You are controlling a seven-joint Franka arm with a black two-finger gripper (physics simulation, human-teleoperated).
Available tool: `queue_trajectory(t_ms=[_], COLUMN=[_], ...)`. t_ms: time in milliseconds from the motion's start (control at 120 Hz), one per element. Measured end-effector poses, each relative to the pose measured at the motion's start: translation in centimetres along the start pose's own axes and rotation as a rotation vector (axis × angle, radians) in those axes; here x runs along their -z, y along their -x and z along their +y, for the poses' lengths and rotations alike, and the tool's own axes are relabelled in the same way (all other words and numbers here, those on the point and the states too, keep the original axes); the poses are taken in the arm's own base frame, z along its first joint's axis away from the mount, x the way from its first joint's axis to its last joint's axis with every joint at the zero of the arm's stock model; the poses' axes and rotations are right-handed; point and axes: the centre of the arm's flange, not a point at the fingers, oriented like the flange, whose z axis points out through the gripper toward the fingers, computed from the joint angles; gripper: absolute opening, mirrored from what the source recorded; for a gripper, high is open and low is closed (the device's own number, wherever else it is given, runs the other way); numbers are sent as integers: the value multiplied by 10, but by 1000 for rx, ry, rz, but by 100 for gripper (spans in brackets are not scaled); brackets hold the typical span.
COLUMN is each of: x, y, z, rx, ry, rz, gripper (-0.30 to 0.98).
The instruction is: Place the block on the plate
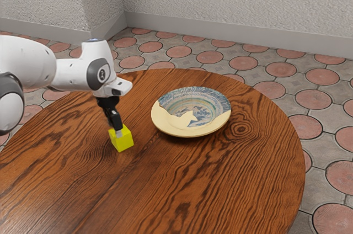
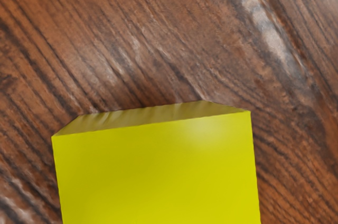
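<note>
Block (image 1: pixel 124 143): 1 plain, solid yellow cube, sharp edges. Sat left of centre in the exterior view, a bit below mid-height, lower and further left than the plate (image 1: pixel 161 123). Looked upright, no visible tilt, 1 corner edge toward the camera. Couldn't tell if its underside touched the table (image 1: pixel 182 190). Wrist view had its flat yellow top face plus a darker strip of 1 side face. Block was off the plate, clear gap between the 2.

Plate: 1 round, shallow dish, cream/tan, with a worn-looking blue-grey pattern, faint rings and a jagged pattern border. Lay face up on the table, just right of centre in the exterior view. Nothing on it.
</note>
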Motion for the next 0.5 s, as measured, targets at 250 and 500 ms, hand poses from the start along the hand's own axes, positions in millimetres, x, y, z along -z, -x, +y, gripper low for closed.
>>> queue_trajectory(t_ms=[250, 500], x=[-19, -27], y=[-1, 0], z=[-1, -2], rx=[7, 16], ry=[17, 28], rz=[-21, -28], gripper=[67, 51])
